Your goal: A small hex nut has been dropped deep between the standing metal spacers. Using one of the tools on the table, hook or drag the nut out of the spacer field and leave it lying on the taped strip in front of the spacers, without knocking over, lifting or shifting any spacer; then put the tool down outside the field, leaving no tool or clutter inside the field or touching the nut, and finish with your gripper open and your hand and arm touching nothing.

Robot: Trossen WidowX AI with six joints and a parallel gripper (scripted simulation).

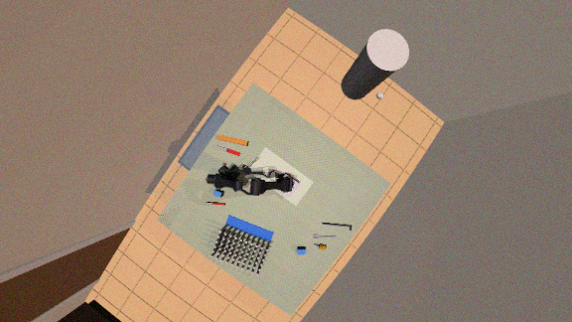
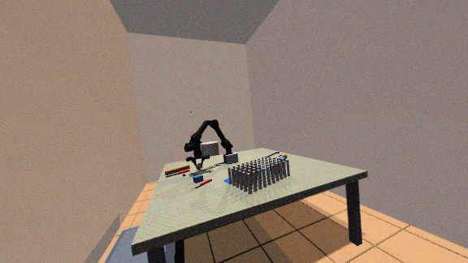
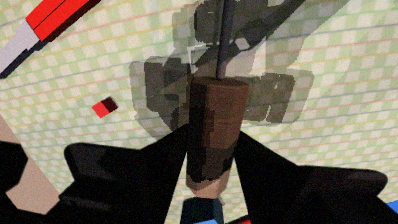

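1. OK so closest up in the wrist view: the gripper (image 1: 236, 170) (image 2: 199, 162) (image 3: 211, 130) is clamped on a brown handle (image 3: 217, 115), with a thin dark rod (image 3: 224, 40) running to the top edge of the frame.
2. Left of that in the same view there's a little red block (image 1: 224, 164) (image 2: 184, 174) (image 3: 100, 108), and a red-handled tool (image 1: 233, 152) (image 2: 184, 172) (image 3: 57, 15) pokes in at upper left.
3. Going to the top view, an orange bar (image 1: 233, 140) (image 2: 177, 170) sits just beyond that tool, left of center. Below the arm are a blue block (image 1: 218, 193) (image 2: 198, 178) and a skinny red tool (image 1: 217, 203) (image 2: 205, 183).
4. Lower center, the spacers (image 1: 242, 248) (image 2: 250, 184) stand upright in rows beside the blue strip (image 1: 249, 228) (image 2: 226, 181). Can't make out the nut anywhere, so no clue on its exact spot.
5. Farthest over, right of the spacers: a black hooked tool (image 1: 337, 225) (image 2: 273, 154).
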